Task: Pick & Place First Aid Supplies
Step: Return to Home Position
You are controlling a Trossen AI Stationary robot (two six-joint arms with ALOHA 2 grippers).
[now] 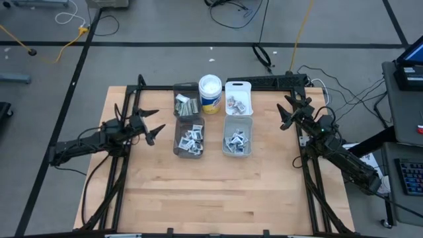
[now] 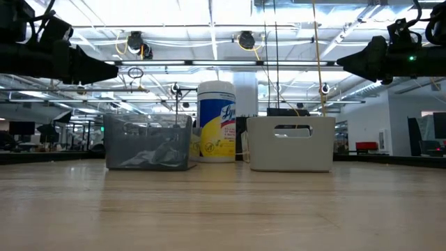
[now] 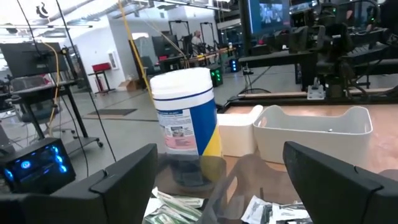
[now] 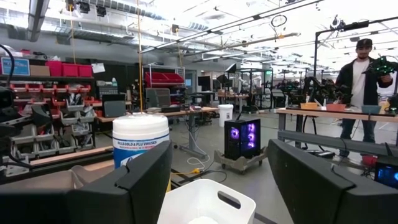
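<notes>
A: Wipes canister [image 1: 210,94] at twelve o'clock, bins [image 1: 175,139] on both sides of it, in open view between the arms.
B: Pale wood desk [image 1: 211,192], busy workshop behind (a person [image 4: 359,81] stands far off).
A: Packets [image 1: 192,137], white with dark print, lie in the bins; green strips [image 1: 187,104] in the eleven-o'clock one.
B: Left hand [image 1: 156,125] at nine, right hand [image 1: 284,112] at three, both spread wide.
</notes>
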